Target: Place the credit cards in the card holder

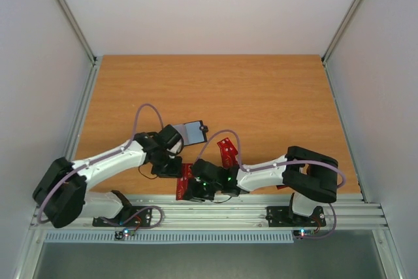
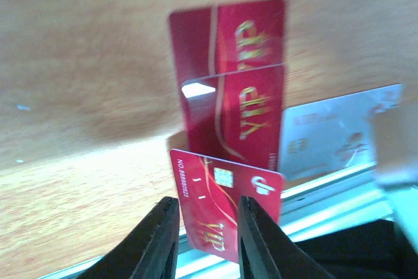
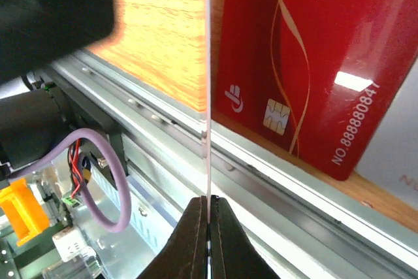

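Observation:
My right gripper is shut on the edge of a credit card, seen edge-on as a thin pale line above the front rail. That red card shows face-on in the left wrist view, beyond my open left gripper, whose fingers do not touch it. More red cards and a white card lie on the table behind it. Another red card lies by the rail, and one more lies further in. The card holder, black with a greyish inside, lies open beside my left wrist.
The wooden table is walled in white on three sides. A grooved aluminium rail runs along the near edge, right under the held card. A purple cable and the arm bases sit below the rail.

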Tool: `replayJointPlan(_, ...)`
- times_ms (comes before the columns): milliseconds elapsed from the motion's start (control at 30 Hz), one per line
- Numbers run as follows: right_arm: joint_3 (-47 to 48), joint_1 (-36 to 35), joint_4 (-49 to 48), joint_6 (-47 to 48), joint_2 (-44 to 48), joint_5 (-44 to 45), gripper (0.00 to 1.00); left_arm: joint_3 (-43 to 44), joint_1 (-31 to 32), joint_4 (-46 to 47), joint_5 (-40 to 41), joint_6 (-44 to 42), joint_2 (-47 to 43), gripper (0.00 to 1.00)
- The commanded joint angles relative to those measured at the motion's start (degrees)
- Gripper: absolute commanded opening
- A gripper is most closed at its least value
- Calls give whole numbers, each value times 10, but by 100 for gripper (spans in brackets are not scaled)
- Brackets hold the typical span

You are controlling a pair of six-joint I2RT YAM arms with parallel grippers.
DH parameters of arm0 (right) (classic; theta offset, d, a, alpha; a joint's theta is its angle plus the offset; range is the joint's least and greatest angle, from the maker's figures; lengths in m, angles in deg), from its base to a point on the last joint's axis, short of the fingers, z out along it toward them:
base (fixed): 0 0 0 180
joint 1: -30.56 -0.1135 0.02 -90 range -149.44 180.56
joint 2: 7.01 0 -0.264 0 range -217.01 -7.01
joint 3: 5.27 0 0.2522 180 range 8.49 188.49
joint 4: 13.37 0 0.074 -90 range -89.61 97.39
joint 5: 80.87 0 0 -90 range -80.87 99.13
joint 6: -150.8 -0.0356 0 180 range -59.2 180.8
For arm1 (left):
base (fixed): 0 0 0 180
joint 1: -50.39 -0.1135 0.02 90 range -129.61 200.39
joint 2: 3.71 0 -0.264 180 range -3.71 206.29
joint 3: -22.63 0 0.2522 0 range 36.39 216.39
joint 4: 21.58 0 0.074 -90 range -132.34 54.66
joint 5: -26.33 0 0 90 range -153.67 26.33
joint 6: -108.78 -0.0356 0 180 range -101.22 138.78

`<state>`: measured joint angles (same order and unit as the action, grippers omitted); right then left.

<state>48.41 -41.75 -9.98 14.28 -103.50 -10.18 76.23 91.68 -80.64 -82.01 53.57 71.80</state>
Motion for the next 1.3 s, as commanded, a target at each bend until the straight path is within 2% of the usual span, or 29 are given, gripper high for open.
replayJointPlan(0,13,7,53,33,36,-5,1,61,2,-54,44,6,-57,30)
replayJointPlan(233,36,40,146,81,104,-28,1,129,-8,-118,96,-14,-121,43)
replayJointPlan(400,71,89,227,142,153,-68,1,173,-31,-145,103,-39,-150,50)
replayJointPlan(733,152,265,381,263,217,-228,1,258,-56,-109,-24,-73,-132,56)
replayJointPlan(1033,215,392,406,305,195,-357,1,279,-66,13,-128,-3,-94,58)
replayJointPlan(1267,239,452,358,317,163,-436,1,230,-138,216,-265,48,-42,58)
